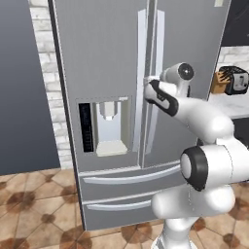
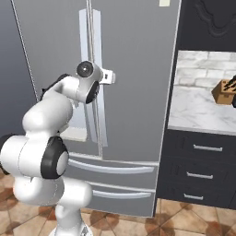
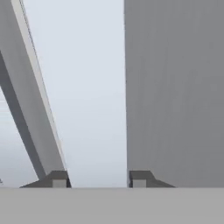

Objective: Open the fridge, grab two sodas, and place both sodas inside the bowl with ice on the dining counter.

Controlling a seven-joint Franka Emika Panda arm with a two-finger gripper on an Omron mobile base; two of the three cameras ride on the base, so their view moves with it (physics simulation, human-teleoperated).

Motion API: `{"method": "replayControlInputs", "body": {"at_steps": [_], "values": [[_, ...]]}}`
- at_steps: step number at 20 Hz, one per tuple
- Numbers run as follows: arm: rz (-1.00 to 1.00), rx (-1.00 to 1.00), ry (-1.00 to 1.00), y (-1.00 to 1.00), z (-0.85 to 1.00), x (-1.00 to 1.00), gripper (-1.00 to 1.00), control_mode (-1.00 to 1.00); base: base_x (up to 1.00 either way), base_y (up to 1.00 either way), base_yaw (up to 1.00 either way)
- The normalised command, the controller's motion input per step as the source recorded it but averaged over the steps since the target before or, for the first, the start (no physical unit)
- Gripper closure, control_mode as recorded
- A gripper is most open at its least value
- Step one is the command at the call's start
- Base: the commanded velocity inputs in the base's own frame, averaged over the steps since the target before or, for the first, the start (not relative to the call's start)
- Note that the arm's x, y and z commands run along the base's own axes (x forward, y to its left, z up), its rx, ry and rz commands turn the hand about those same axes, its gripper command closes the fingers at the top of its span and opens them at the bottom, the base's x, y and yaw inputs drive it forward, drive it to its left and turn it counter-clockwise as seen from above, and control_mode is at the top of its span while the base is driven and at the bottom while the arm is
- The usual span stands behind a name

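My end effector (image 3: 99, 178) grips a long vertical handle (image 3: 94, 87) at the centre seam of the closed fridge (image 1: 107, 58).

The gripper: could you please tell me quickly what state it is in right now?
Gripper: closed; its fingertips grip either side of a fridge door handle.

The fridge (image 1: 112, 73) stands closed before the arm, with a knife block (image 2: 225, 92) on the counter (image 2: 198, 110) to its right.
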Motion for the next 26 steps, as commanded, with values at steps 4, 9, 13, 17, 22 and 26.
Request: {"method": "replayControlInputs", "body": {"at_steps": [4,9,13,17,22,26], "values": [[-0.17,0.01,0.0,-0.55,0.0,-0.78,1.0,-1.0,0.0,0.0,0.0],[-0.18,0.0,0.0,-0.71,0.04,-0.79,1.0,-1.0,0.0,0.0,0.0],[-0.12,0.0,0.0,-0.93,0.14,-0.7,1.0,-1.0,0.0,0.0,0.0],[-0.08,0.0,0.0,-1.0,0.22,-0.61,1.0,-1.0,0.0,0.0,0.0],[-0.07,0.0,0.0,-0.98,0.31,-0.54,-1.0,-1.0,0.0,0.0,0.0],[-0.06,0.0,0.0,-0.9,0.41,-0.49,-1.0,-1.0,0.0,0.0,0.0]]}}
